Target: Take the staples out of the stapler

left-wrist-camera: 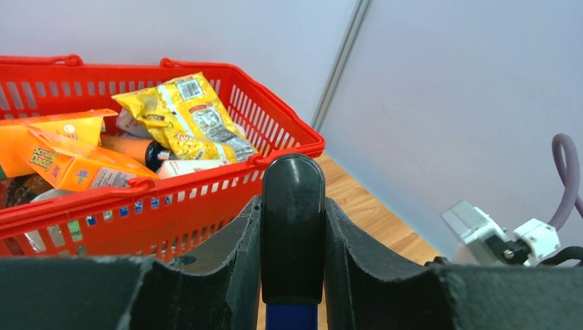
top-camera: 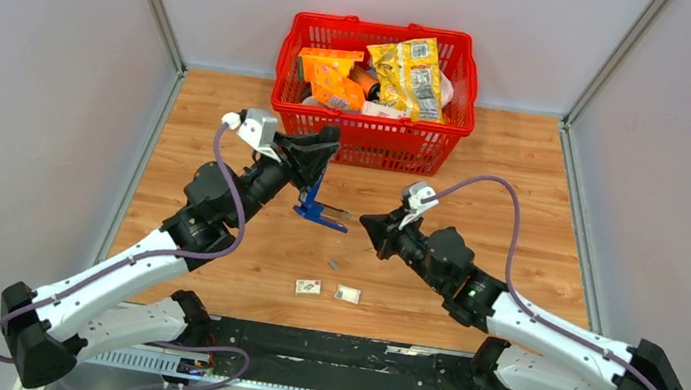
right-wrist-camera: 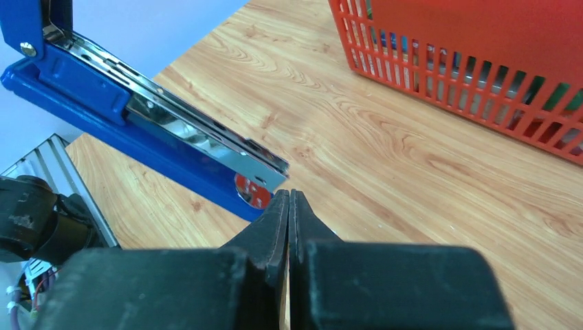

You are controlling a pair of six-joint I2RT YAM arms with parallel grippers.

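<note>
Left gripper: I see my left gripper clamped on the blue stapler. In the left wrist view the stapler's black cap end sits squeezed between the two finger pads.
Stapler: it hangs from that grip above the wooden table, in front of the basket. It is hinged open, the blue lid swung up and away from the base, and the chrome magazine rail lies bare along the base.
Right gripper: my right gripper has its jaws pressed flat together with nothing between them. Its tips sit just beside the front end of the magazine rail; I cannot tell whether they touch it.
Staples: one tiny grey strip of staples lies on the table, below the stapler and between the two arms. I cannot tell whether any lie in the rail.
White packets: two small printed packets lie side by side near the table's near edge, just past the grey strip.
Basket: a red plastic basket stands at the far edge, holding a yellow snack bag and an orange carton among other goods.
</note>
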